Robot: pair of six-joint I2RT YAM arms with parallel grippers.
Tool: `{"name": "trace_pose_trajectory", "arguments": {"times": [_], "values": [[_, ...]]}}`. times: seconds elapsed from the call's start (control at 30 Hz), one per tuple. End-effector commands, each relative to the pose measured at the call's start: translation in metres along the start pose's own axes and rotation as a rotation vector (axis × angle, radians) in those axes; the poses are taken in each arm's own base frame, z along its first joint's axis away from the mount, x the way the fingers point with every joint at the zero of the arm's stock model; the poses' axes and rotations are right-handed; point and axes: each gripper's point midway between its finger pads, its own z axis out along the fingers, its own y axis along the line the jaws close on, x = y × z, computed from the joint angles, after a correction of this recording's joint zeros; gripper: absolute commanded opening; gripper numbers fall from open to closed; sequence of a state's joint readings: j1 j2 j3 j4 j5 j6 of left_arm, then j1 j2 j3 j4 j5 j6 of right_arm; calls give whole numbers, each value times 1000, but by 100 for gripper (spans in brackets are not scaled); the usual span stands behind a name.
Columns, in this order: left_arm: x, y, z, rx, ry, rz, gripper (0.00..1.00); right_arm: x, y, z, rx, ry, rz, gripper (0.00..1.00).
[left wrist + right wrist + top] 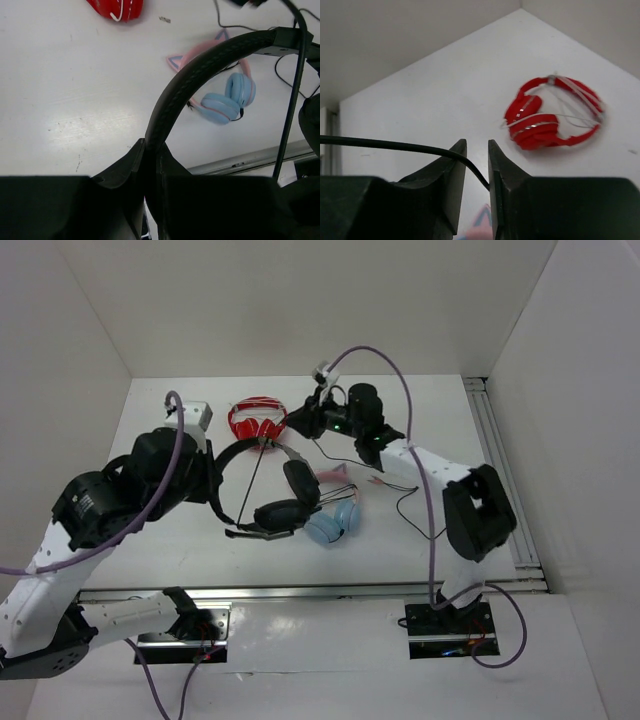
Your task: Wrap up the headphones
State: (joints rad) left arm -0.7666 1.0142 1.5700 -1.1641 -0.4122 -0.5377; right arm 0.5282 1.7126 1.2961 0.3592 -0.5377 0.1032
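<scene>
Black headphones (282,514) are held mid-table, the headband clamped between the left gripper's (151,147) fingers, the earcups cut off in the left wrist view. Red headphones (258,420) are laid behind, cat-ear headphones (335,523) just beside. The thin cable (395,146) is loose between the right gripper's fingers, its end out of frame.

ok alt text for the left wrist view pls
The left gripper clamps the headphones by their black padded band, which arcs up to the right, the thin cable hanging alongside. On the white table beyond lie pink-and-blue cat-ear headphones and, at the top edge, red headphones.
</scene>
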Motion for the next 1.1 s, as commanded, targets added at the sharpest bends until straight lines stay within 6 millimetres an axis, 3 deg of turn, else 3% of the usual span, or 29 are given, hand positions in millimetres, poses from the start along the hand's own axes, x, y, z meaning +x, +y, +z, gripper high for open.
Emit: {"name": "trace_pose_trajectory", "arguments": {"times": [0.0, 0.03, 0.07, 0.17, 0.2, 0.27, 0.3, 0.37, 0.4, 0.47, 0.5, 0.57, 0.6, 0.67, 0.7, 0.77, 0.83, 0.93, 1.03, 1.07], "values": [[-20, 11, -20, -57, -48, -73, 0, 24, 30, 42, -155, -76, 107, 32], [-25, 9, -23, -54, -54, -84, 0, 27, 43, 54, -199, -91, 133, 32], [-34, 12, -30, -67, -69, -97, 0, 43, 41, 73, -211, -77, 160, 32], [-52, 19, -44, -109, -108, -122, 0, 61, 64, 102, -276, -82, 206, 42], [-58, 21, -42, -130, -116, -120, 0, 77, 64, 115, -273, -73, 222, 44], [-74, 33, -47, -182, -166, -161, 0, 90, 72, 126, -284, -63, 235, 47], [-82, 41, -47, -227, -189, -177, 0, 108, 67, 129, -266, -39, 259, 50], [-102, 53, -46, -303, -239, -242, 0, 103, 68, 130, -279, -71, 273, 55], [-114, 57, -46, -329, -272, -262, 0, 115, 60, 129, -261, -53, 285, 55], [-140, 66, -52, -353, -346, -313, 0, 119, 58, 124, -276, -54, 291, 55], [-151, 61, -39, -342, -344, -319, 0, 120, 60, 121, -275, -50, 302, 55], [-177, 62, -35, -306, -399, -365, 0, 122, 62, 117, -287, -41, 291, 51], [-193, 73, -41, -312, -448, -409, 0, 128, 71, 117, -306, -26, 295, 51], [-208, 73, -22, -270, -443, -436, 0, 134, 82, 112, -330, -13, 296, 48], [-217, 87, -18, -287, -469, -476, 0, 138, 93, 111, -356, -6, 293, 46], [-221, 95, 2, -285, -447, -505, 0, 140, 106, 104, -379, 10, 297, 41], [-221, 118, 19, -344, -432, -529, 0, 148, 115, 93, -377, 28, 286, 24], [-210, 155, 41, -468, -399, -569, 0, 110, 128, 70, -358, -19, 237, 0], [-190, 185, 61, -589, -349, -629, 0, 104, 149, 51, -317, 10, 184, 0], [-184, 193, 67, -636, -337, -639, 0, 73, 162, 43, -318, -35, 142, 0]]}}
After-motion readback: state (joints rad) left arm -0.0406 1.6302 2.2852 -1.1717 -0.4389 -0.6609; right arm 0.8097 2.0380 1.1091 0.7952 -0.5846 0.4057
